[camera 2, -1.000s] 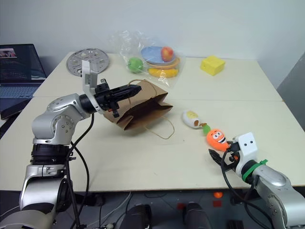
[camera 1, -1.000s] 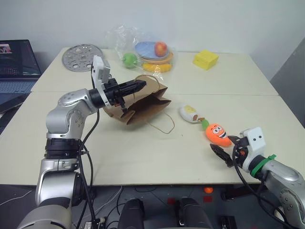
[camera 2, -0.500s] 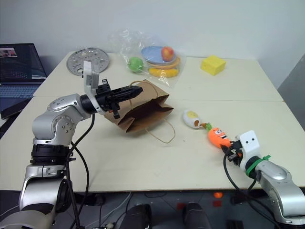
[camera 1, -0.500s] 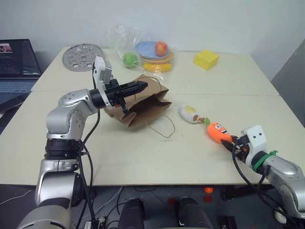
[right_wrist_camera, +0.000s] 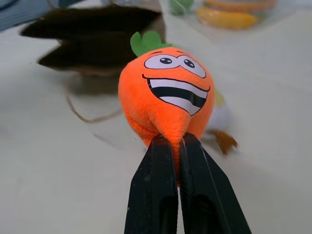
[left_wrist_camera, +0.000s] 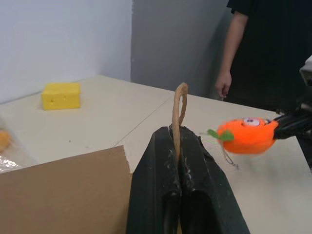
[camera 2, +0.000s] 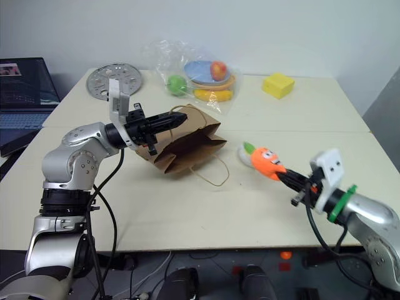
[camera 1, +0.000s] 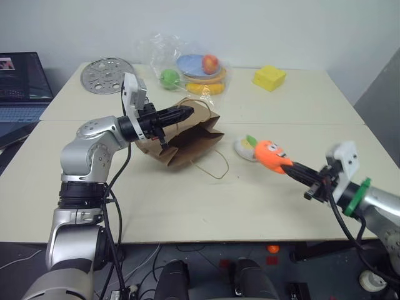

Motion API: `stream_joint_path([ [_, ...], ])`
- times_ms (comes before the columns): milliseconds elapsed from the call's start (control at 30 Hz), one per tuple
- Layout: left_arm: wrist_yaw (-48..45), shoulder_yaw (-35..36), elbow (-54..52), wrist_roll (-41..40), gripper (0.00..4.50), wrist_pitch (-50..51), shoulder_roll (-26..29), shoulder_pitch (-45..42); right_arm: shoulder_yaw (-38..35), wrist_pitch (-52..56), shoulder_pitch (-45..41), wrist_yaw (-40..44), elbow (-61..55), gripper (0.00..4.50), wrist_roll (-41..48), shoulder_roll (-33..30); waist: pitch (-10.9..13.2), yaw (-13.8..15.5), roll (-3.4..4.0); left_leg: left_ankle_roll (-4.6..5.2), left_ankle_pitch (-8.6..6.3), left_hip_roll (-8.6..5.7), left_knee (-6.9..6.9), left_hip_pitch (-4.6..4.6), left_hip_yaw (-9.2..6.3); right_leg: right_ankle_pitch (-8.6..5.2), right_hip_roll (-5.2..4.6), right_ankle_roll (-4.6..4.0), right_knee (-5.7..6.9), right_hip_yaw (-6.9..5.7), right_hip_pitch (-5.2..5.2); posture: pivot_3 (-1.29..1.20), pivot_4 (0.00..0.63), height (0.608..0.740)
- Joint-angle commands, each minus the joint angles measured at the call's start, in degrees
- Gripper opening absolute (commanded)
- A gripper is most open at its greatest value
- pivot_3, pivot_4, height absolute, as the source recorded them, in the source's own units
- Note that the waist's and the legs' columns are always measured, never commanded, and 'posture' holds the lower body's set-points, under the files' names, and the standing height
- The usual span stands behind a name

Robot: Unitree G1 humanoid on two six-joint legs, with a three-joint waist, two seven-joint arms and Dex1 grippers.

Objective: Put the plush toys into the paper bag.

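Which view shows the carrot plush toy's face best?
The right wrist view: the carrot plush toy faces the camera, eyes and grin plain, tip pinched by the right gripper. The head views show it small, held above the table. The left wrist view shows it side-on.

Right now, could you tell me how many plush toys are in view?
2. The carrot is held above the table in the right gripper. The white toy lies on the table behind it, partly hidden. The bag's inside isn't visible.

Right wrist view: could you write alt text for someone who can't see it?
Two black fingers pinch the pointed tip of a grinning orange carrot plush, lifted above a pale table. Behind lies a brown paper bag.
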Motion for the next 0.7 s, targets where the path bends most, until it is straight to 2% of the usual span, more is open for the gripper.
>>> stream_joint_path([
  [33, -0.4, 0.5, -0.1, -0.1, 0.00, -0.8, -0.3, -2.1, 6.9, 0.7, -4.4, -4.7, -0.2, 0.01, -3.2, 2.1, 0.0, 0.1, -0.01, 0.00, 0.00, 0.00, 0.00, 0.01, -0.01, 0.00, 0.00, -0.02, 0.00, -0.01, 0.00, 0.00, 0.150, 0.740],
  [233, -1.0, -0.6, 0.1, 0.2, 0.00, -1.1, -1.2, -3.2, 20.6, -1.0, -16.3, -11.3, 9.8, 0.01, -11.5, 13.1, 0.0, 0.2, -0.01, 0.00, 0.00, -0.03, 0.03, -0.14, 0.08, 0.07, -0.02, -0.14, -0.05, 0.05, -0.06, 0.00, 0.150, 0.740],
  [500, -0.9, -0.5, -1.7, -0.4, 0.00, 0.1, -1.4, -2.8, 28.5, -8.4, -26.6, -11.1, 26.4, 0.01, -20.1, 23.4, 0.0, 0.2, -0.01, 0.00, 0.00, -0.01, -0.01, -0.20, 0.05, 0.17, 0.02, 0.21, 0.00, -0.05, -0.12, 0.00, 0.150, 0.740],
  [700, -0.6, -0.4, -3.1, -0.7, 0.00, 1.0, -1.3, -2.3, 31.9, -12.7, -31.3, -8.5, 36.0, 0.01, -24.8, 27.9, 0.0, 0.1, 0.00, 0.00, 0.00, 0.02, -0.01, -0.20, 0.04, 0.18, 0.05, 0.22, 0.05, -0.06, -0.13, 0.00, 0.150, 0.740],
])
